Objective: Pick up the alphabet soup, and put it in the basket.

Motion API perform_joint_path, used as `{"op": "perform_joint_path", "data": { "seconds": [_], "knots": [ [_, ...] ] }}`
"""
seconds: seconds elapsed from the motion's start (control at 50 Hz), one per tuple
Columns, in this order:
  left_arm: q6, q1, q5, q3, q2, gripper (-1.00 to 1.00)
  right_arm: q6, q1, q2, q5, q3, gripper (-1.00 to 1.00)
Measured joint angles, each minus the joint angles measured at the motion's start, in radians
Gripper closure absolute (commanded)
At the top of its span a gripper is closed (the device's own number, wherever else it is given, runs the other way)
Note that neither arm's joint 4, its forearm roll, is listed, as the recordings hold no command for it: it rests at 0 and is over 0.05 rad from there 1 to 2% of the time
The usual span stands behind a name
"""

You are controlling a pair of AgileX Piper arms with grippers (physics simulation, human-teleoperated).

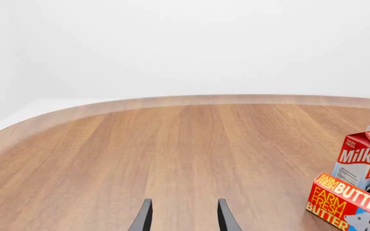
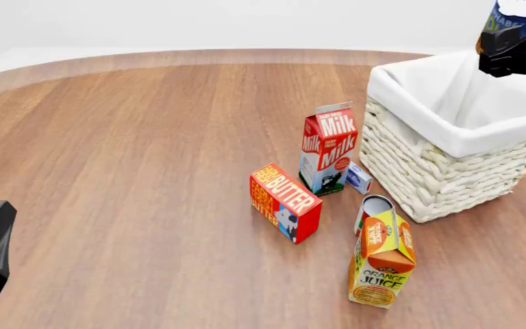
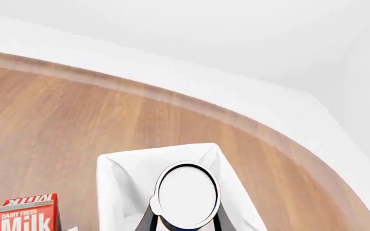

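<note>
A simulated tabletop test scene is shown, not a lived-in room. A rounded wood-grain table (image 2: 135, 151) is set against a blank white backdrop without walls or furniture. Grocery props are gathered on it: a milk carton (image 2: 328, 147), a butter box (image 2: 285, 201), an orange juice carton (image 2: 382, 258) and a lined wicker basket (image 2: 446, 164).

I see the alphabet soup (image 3: 188, 194) raised over the basket (image 2: 446, 168), pale round top facing my right wrist camera, blue label just showing in front view. Basket: square cream wicker, white cloth lining folded over rim, upright on the table's right side.
</note>
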Motion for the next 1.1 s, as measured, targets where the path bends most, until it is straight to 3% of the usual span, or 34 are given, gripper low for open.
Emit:
{"op": "perform_joint_path", "data": {
  "seconds": [0.58,1.1],
  "knots": [
    [0.000,0.000,0.000,0.000,0.000,-1.00,-0.008,-0.002,0.085,0.067,-0.063,1.00],
    [0.000,0.000,0.000,0.000,0.000,-1.00,-0.049,0.011,0.158,0.158,-0.136,1.00]
  ]
}}
